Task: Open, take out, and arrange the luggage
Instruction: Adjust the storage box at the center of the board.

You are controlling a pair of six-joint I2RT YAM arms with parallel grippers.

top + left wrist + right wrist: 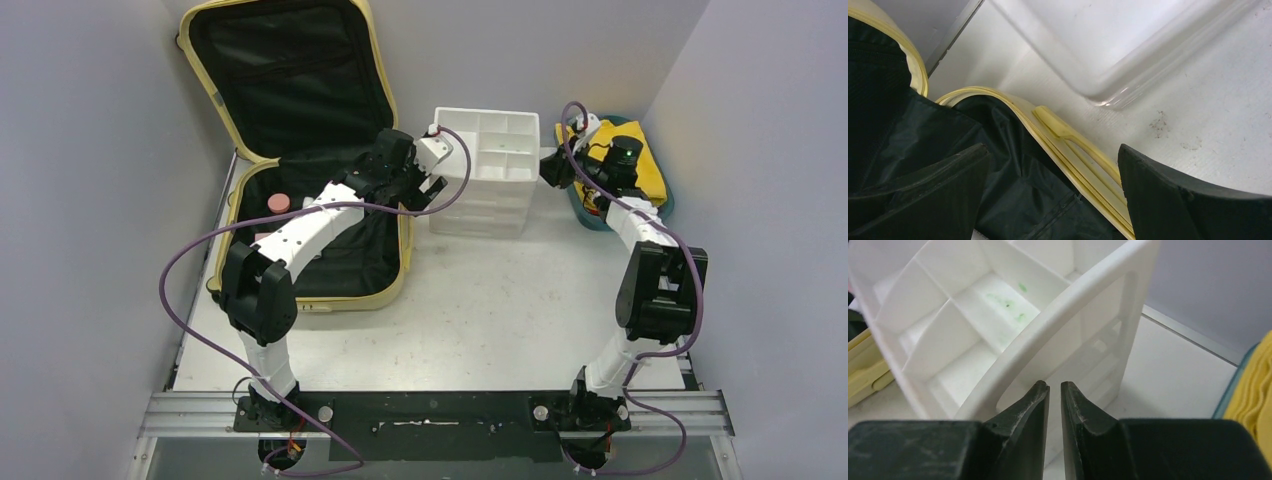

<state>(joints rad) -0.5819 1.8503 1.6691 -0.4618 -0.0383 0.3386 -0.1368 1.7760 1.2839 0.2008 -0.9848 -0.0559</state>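
- The luggage (360, 262) is lying open at the far left of the table (500, 310), base flat, lid leaning back toward the wall, black lining showing.
- A pink-capped item (279, 203) is sitting inside the base, near the left arm.
- The left gripper (1054, 165) is hovering over the case's right rim, jaws spread wide and holding nothing.
- The right gripper (1054, 390) is sitting at the white organizer's (487, 160) side edge, jaws nearly together. I cannot tell whether they are pinching it.
- I'm judging the shell to be stiff, smooth and probably slippery, and the lining soft, baggy and likely to snag.
- The best holds are looking like the raised yellow rim or the moulded side handle (1055, 125).
- The organizer is crowding the case's right rim, and walls are hemming in the left and back.
- The near half of the table is offering the working room, away from the teal tray (590, 215) at far right.
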